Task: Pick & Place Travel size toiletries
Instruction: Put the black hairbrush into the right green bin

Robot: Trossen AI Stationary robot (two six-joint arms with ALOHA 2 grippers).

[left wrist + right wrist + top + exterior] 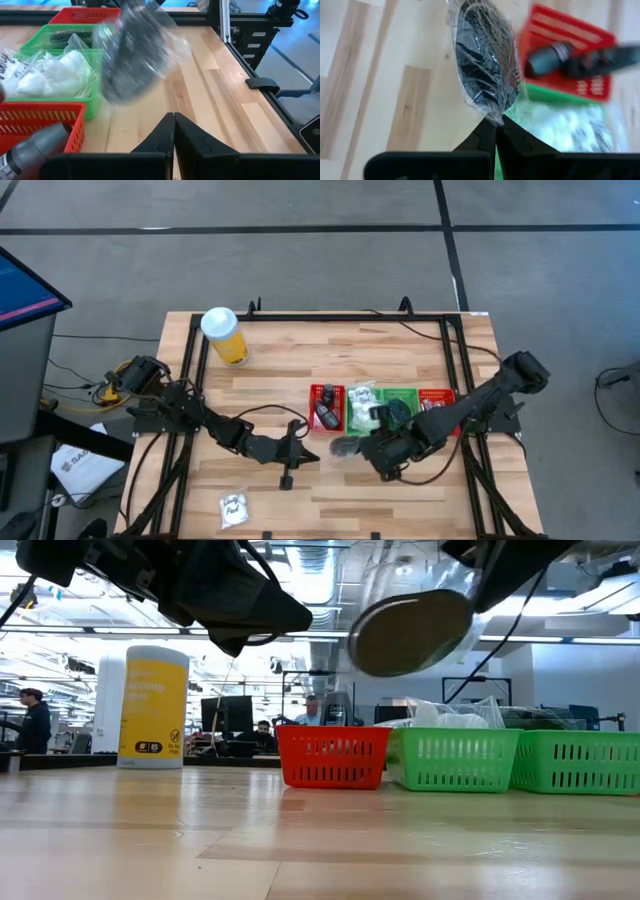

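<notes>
A clear bag with a single dark oval item hangs in the air in front of the baskets, with my right gripper (497,129) shut on it. In the high view the bag (344,447) is just near of the red basket (327,408). In the low view the bag (410,630) is well above the table. My left gripper (174,131) is shut on nothing and hovers over the table's middle (300,450), pointing at the bag. A white sachet (233,507) lies flat near the table's front edge. My right gripper pinches the bag's clear plastic edge (496,118) at one end between its two fingertips. The fingers slant down from the table's right side. The bag hangs beyond the fingertips, lifted clear of the table and the baskets.
A row of red and green baskets (395,406) holds a white bag (361,410) and a dark tube (324,415). A yellow cylinder with a white lid (225,335) stands at the far left. A black frame (450,340) borders the table.
</notes>
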